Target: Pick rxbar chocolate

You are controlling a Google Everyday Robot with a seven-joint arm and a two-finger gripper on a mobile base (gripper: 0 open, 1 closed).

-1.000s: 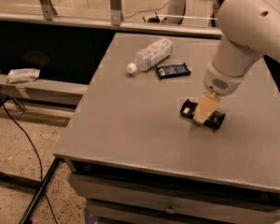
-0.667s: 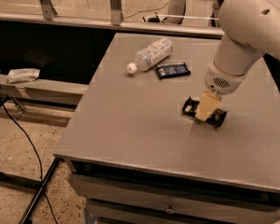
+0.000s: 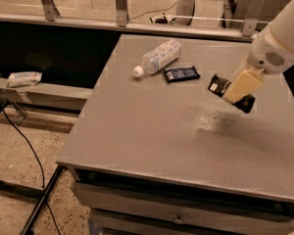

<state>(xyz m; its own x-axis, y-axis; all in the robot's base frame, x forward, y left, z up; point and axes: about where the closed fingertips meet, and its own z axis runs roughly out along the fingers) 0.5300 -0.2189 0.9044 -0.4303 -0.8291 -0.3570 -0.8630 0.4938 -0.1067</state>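
Gripper (image 3: 235, 93) is at the right side of the table (image 3: 137, 131), hanging from the white arm (image 3: 279, 43). It is pinched across the middle of the rxbar chocolate (image 3: 217, 85). The bar is tilted and both black ends stick out past the cream fingers (image 3: 244, 82); the end with the white patch points left in view. The bar looks clear of the tabletop, going by the shadow under it, but contact is hard to rule out from this angle. A dark blue-labelled bar (image 3: 181, 74) lies flat just left of the gripper. A clear plastic bottle (image 3: 159, 57) lies on its side beyond that bar, cap toward the left edge.
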